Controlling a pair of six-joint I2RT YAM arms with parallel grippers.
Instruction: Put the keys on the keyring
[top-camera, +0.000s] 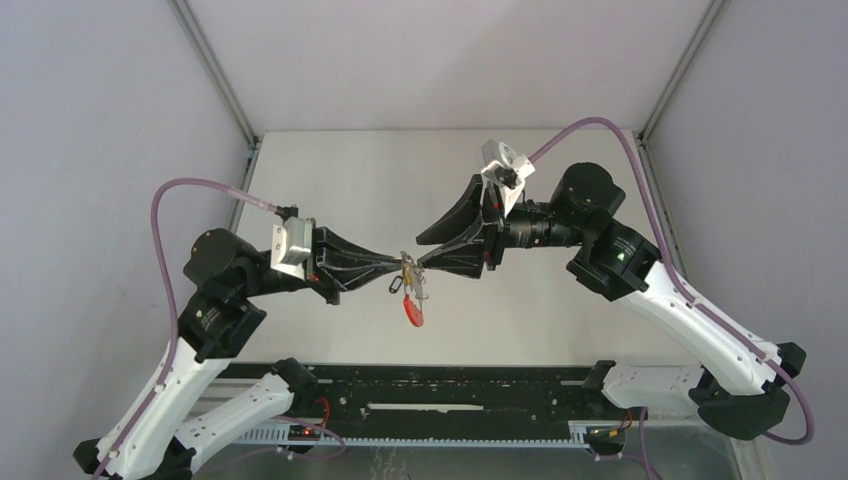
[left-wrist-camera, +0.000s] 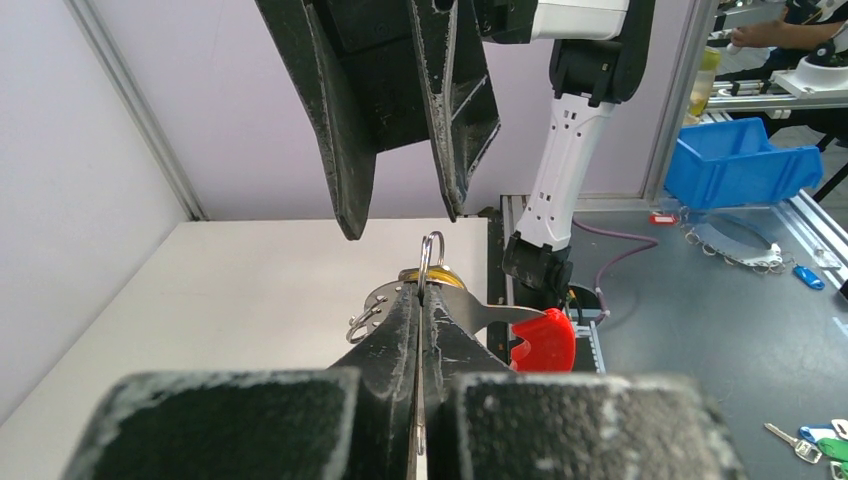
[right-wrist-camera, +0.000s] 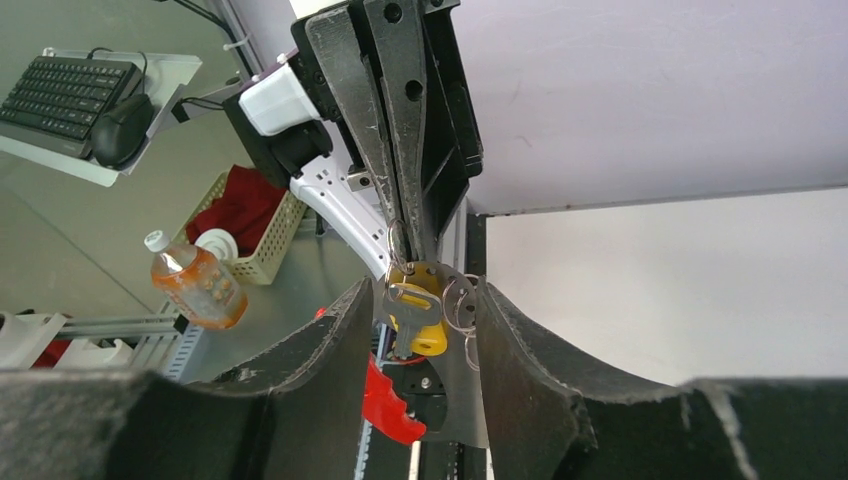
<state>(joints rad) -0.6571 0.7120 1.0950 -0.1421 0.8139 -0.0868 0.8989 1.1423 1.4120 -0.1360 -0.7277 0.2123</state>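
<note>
Both grippers meet in the air over the desk (top-camera: 350, 180), about mid-width and nearer the near edge than the far edge. They're well apart from both side edges and the enclosure walls (top-camera: 100, 120).

Left gripper (left-wrist-camera: 420, 295) is clamped tight on the keyring (top-camera: 412, 312), gripping one wire ring (left-wrist-camera: 431, 250) that sticks up past its tips.

Right gripper (right-wrist-camera: 422, 286) faces it tip to tip with jaws apart, one finger on either side of the bunch and nothing pinched.

Keyring look:
- The red band (left-wrist-camera: 545, 340) is curved plastic and hangs below the bunch, toward the near edge.
- Thin silver loops cluster at the top.
- The yellow-tagged key (right-wrist-camera: 425, 338) hangs in the bunch just beside the loops, silver head over its yellow tag, with the blade hanging down in the right wrist view.

Can't tell whether that key is actually threaded on a ring, since the bunch overlaps too much.
</note>
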